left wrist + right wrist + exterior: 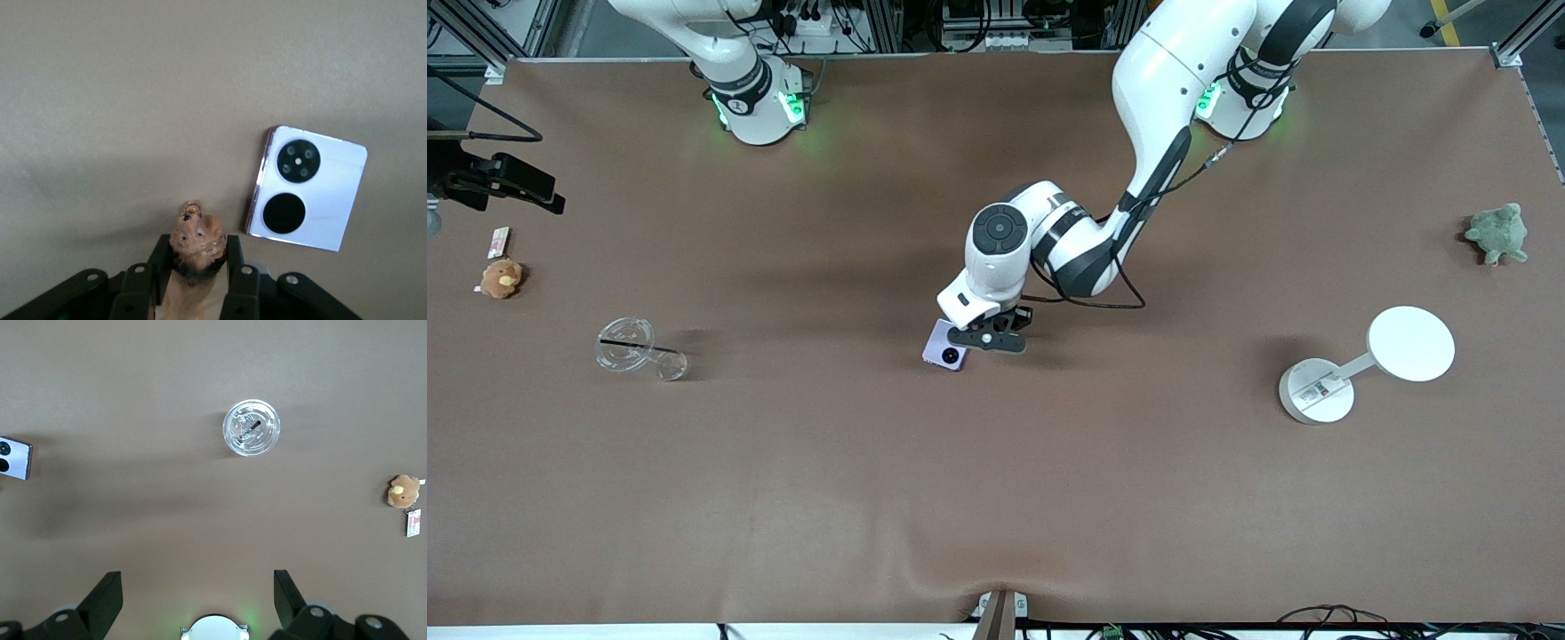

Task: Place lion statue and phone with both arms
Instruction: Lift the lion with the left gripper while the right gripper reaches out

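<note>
From where I stand, the job looks barely under way. The left hand is down near the middle of the worktop, its two fingers pinched tight on the lion statue; the little reddish-brown head pokes out between them in the left wrist view. I cannot tell whether the figurine is off the surface or resting on it. The phone lies flat just beside that hand, lenses up, touched by nothing.

The right hand waits up by its own base with its fingers spread wide and nothing between them, looking down over a clear lidded cup and a small orange-brown plush toy toward its end of the worktop. Toward the left arm's end sit a white stand with a round disc and a green plush turtle, well apart from the action.

So, as I judge it, one grasp is made and nothing is placed: the lion has yet to be carried and set down, and the phone is not yet picked up, presumably by the idle arm
</note>
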{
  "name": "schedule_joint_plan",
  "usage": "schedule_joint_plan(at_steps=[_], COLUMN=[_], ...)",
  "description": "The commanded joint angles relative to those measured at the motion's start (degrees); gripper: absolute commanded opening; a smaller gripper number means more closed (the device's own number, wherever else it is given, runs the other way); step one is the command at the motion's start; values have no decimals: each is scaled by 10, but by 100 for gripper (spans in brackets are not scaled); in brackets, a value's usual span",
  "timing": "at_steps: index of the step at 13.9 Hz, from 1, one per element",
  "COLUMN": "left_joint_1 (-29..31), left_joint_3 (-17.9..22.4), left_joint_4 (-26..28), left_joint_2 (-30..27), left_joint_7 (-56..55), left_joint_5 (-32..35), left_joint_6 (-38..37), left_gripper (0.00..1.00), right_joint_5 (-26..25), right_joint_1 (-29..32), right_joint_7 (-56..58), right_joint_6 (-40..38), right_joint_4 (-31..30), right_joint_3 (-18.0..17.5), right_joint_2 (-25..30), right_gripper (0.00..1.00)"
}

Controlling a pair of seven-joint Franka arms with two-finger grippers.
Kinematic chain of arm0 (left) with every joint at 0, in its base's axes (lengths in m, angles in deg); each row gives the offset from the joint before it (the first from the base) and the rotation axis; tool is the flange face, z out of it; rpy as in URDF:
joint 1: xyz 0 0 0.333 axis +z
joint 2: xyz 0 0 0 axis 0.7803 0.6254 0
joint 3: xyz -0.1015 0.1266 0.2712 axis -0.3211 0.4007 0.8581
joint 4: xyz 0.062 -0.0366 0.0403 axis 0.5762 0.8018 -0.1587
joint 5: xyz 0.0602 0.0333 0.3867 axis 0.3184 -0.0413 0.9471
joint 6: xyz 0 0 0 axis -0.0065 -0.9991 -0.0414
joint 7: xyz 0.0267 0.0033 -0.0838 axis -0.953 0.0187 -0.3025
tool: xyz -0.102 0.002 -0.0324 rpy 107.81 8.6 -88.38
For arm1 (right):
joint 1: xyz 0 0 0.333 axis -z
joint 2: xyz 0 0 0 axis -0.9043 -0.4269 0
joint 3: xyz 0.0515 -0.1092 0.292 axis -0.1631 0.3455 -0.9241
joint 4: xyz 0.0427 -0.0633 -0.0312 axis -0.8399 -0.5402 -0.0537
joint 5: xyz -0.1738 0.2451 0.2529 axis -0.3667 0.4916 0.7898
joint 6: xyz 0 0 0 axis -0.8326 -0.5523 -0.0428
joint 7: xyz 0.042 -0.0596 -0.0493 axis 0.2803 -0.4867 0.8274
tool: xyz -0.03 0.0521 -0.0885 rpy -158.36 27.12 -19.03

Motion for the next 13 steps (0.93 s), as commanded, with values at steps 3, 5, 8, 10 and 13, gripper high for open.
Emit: schedule_joint_plan(at_steps=[3, 5, 8, 10, 13], left_joint_1=[33, 64, 106, 150, 208], left_joint_3=[13, 11, 10, 6, -2], left_joint_4=[1, 13, 53, 95, 134], left_joint_2=[-59, -90, -133, -165, -187], left_joint_7=[-7, 1, 12, 60, 130], left_joint_5=[14, 14, 14, 13, 10], left_joint_6=[-78, -116, -131, -131, -129], left_gripper=[0, 0, 0, 0, 0], right_joint_5=[-9, -9, -5, -1, 0], right_joint_1=[5, 3, -2, -3, -11], right_joint_7=[7, 8, 1, 1, 3], right_joint_6=[-4, -2, 1, 3, 2], right_joint_4=[8, 10, 22, 27, 64], right_joint_3=[-4, -5, -7, -7, -9], right_joint_2=[-3, -15, -37, -76, -138], right_gripper=[100, 100, 100, 100, 100])
